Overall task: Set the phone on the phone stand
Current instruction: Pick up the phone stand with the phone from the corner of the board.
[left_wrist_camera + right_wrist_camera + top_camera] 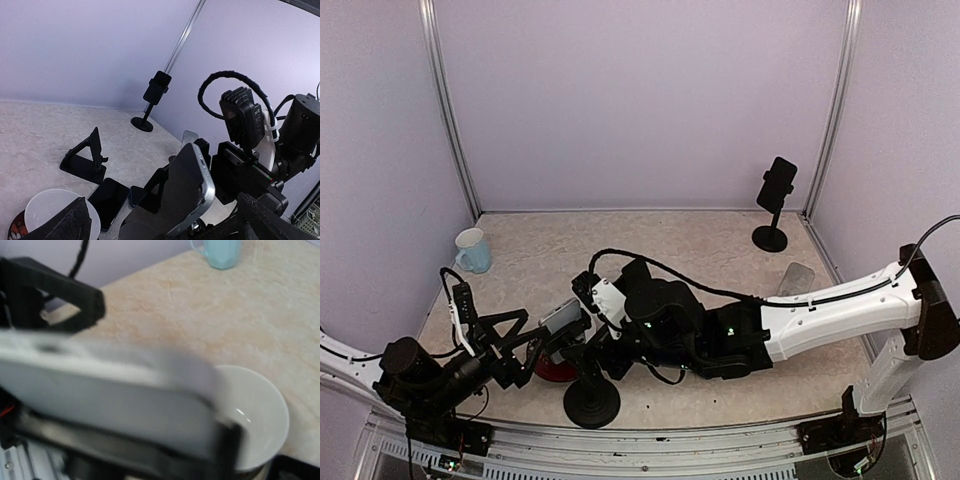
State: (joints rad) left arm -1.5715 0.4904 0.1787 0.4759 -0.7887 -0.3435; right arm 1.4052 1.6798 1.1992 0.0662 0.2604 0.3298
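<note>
Table (720, 240): beige, faintly mottled. Mug (472, 250), far left: pale blue. Phone (560, 316): silver-grey back, dark screen. Phone stand (592, 400), near: black all over. Bowl (265, 410): white inside, red patterned outside. Walls (640, 100): lilac.

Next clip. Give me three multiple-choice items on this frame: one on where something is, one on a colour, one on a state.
1. Where is the tall stand that clamps a dark phone?
A. Far right corner of the table
B. Against the left wall
C. At the near edge, between the arm bases

2. What colour is the mug?
A. Red
B. Light blue
C. Black

3. The black folding stand is:
A. Propped open and empty
B. Holding a phone
C. Knocked flat

Answers:
1 A: the top view shows it at the back, beside the right wall.
2 B: it looks pale blue in both the top and right wrist views.
3 A: the left wrist view shows it standing open with nothing on it.
</note>
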